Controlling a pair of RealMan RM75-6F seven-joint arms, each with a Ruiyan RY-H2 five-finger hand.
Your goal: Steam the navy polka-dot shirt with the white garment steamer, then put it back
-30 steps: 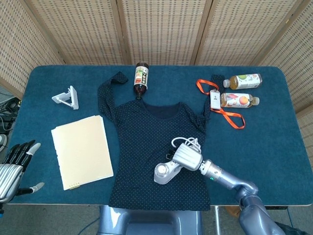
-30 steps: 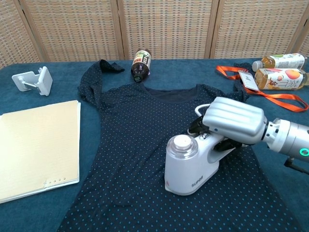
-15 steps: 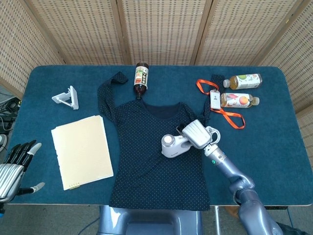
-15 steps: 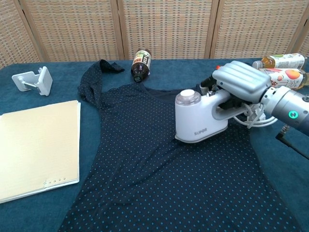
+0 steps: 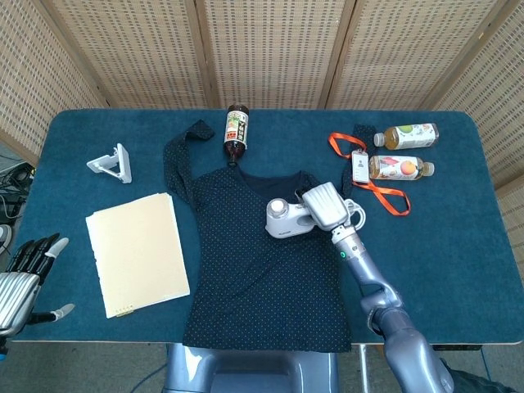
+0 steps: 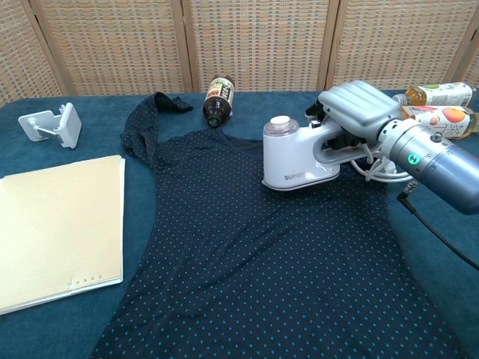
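**Steamer over the shirt's upper chest, held in our right hand**

In the head view, the navy polka-dot shirt (image 5: pixel 266 262) lies flat across the middle of the blue table (image 5: pixel 458 237), neckline toward the top of the frame and hem at the bottom edge. Our right hand (image 5: pixel 322 205) grips the handle of the white garment steamer (image 5: pixel 285 219), fingers wrapped around it, and the steamer hovers just over the shirt just below the neckline, slightly right of centre. Its white cord (image 5: pixel 354 214) loops beside the hand. Our left hand (image 5: pixel 24 274) sits at the lower left corner, off the table edge, fingers apart and holding nothing. A cream folder (image 5: pixel 137 252) lies left of the shirt, a white phone stand (image 5: pixel 112 163) above it. A dark bottle (image 5: pixel 237 130) lies at the top centre, touching the collar. At the upper right, an orange lanyard (image 5: pixel 372 176) lies next to two juice bottles (image 5: pixel 401 151).

In the chest view, the steamer (image 6: pixel 296 155) hovers over the shirt (image 6: pixel 277 262) in the upper middle of the frame, round cap upward. Our right hand (image 6: pixel 352 111) closes over the handle from the right. The folder (image 6: pixel 56 228) fills the left, the stand (image 6: pixel 52 125) sits at upper left, and the dark bottle (image 6: pixel 218 99) lies above the neckline. Our left hand does not show here.
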